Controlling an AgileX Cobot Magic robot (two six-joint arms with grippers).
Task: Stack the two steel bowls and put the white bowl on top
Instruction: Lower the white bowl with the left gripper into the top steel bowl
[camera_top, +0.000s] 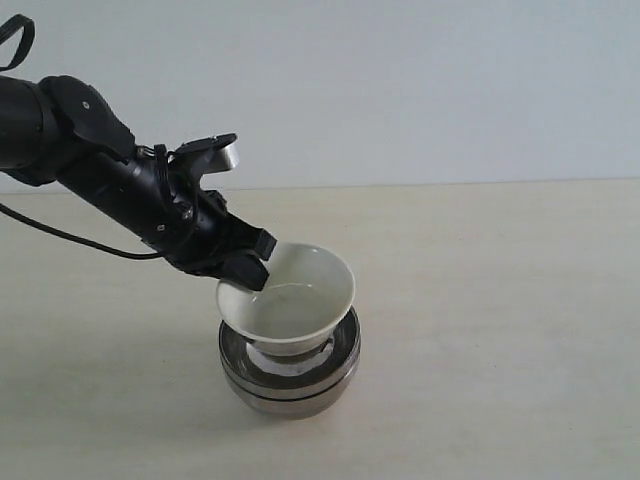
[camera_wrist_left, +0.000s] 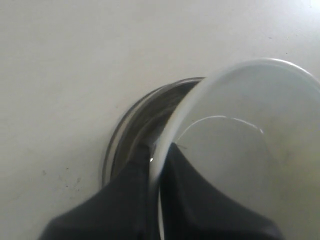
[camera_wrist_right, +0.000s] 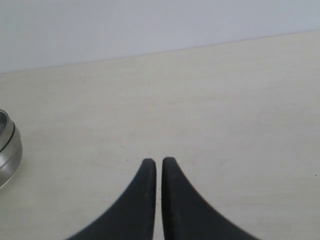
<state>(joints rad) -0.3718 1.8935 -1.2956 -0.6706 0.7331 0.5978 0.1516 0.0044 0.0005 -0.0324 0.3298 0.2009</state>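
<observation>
The two steel bowls (camera_top: 290, 372) stand nested one in the other on the table, shiny rims level. The white bowl (camera_top: 295, 305) is held tilted just over the top steel bowl. My left gripper (camera_top: 250, 270) is shut on the white bowl's left rim, one finger inside and one outside. In the left wrist view the white bowl (camera_wrist_left: 240, 140) fills the frame's right part, the steel bowls (camera_wrist_left: 135, 130) show behind it, and the left gripper (camera_wrist_left: 159, 155) pinches the rim. My right gripper (camera_wrist_right: 159, 162) is shut and empty over bare table, with the steel bowls (camera_wrist_right: 7, 150) at the frame's edge.
The pale wooden table (camera_top: 500, 330) spreads around the stack, with a light wall behind. The left arm (camera_top: 90, 150) and its cable reach in from the upper left of the exterior view. The right arm is outside the exterior view.
</observation>
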